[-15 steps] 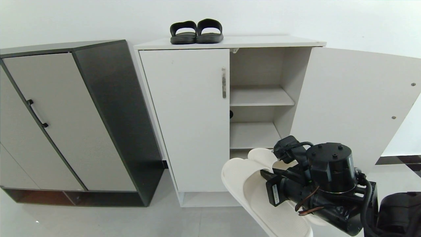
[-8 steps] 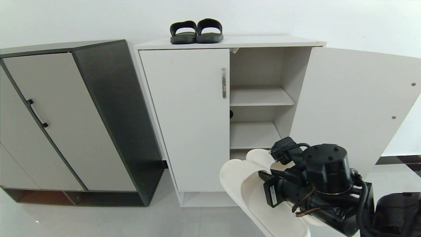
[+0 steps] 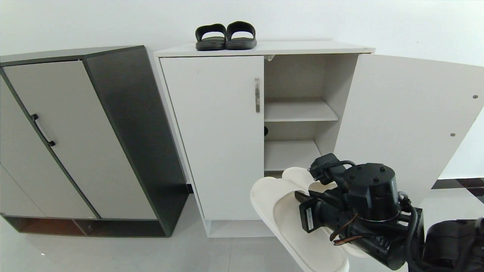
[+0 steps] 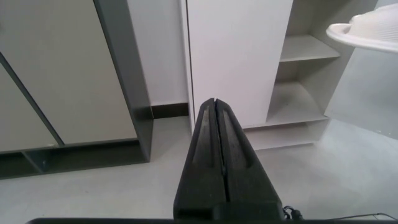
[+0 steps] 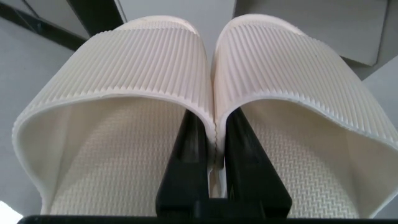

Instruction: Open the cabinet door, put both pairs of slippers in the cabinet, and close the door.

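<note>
The right gripper [image 5: 216,144] is pinching the white slippers [image 3: 281,204]. In the right wrist view one finger sits inside each slipper, under its ribbed strap, and the two squeeze the inner strap walls together. The pair hangs side by side, clear of the floor [image 3: 151,253], toes pointing toward the white cabinet [image 3: 302,47]. The slippers are low down in front of its open right half and not yet inside.

That right door [image 3: 401,121] is swung wide open, out to the robot's right. Behind it an upper shelf [image 3: 298,110] and a lower shelf [image 3: 291,155] are both in plain sight. The left door [image 3: 215,136] is closed, its slim metal handle [image 3: 257,95] standing upright along the inner edge.

Up on the cabinet's top board are the black slippers [image 3: 226,36], the pair touching and upright, set above the closed left door.

The left gripper [image 4: 214,107] has its fingers pressed together with nothing between them. It hangs low over the floor, facing the foot of the closed left door. The toe of a white slipper pokes in at the edge of the left wrist view.

To the left of the white cabinet stands a dark cabinet [image 3: 128,132], turned at an angle, with its grey door [image 3: 68,143] closed.
</note>
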You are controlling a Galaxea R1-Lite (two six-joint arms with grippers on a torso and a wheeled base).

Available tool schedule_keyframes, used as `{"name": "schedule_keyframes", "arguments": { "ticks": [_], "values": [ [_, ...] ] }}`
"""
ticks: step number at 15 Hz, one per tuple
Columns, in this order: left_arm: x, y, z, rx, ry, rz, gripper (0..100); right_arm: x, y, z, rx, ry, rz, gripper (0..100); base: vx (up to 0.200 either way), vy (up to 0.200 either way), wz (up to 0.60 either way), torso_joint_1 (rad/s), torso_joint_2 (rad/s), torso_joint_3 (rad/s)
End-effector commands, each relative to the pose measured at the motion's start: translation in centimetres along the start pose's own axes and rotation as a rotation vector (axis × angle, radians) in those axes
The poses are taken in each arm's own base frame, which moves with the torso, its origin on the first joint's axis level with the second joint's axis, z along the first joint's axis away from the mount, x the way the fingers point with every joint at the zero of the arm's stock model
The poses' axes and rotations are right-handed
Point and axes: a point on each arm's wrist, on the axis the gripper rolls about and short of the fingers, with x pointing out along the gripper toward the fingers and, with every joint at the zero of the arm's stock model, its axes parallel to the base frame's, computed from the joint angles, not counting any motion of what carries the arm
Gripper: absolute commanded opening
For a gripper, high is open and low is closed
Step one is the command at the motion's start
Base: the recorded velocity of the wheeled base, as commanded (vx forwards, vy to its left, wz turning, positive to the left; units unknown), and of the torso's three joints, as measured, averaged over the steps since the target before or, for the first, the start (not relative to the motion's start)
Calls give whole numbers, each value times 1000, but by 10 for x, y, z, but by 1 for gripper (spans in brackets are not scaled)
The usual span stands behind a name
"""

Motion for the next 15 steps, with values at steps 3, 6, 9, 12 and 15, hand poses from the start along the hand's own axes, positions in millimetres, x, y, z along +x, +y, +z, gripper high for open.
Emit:
{"name": "schedule_keyframes", "arguments": {
  "ticks": [3,6,9,12,15],
  "values": [
    [0,0,0,0,3,0,0,10,8,-9,-14,28,-5,0,0,-200,0,4,4,2],
    [0,0,0,0,3,-1,0,17,9,-10,12,34,-20,0,0,-200,0,4,4,2],
    [0,0,0,-4,3,0,0,26,12,-14,32,44,-31,0,0,-67,0,1,2,-1],
    [0,0,0,-3,3,2,0,50,19,-13,102,25,-100,0,0,0,0,0,0,0],
    [0,0,0,-1,3,3,0,82,29,-29,126,37,-176,0,0,0,0,0,0,0]
  ]
}}
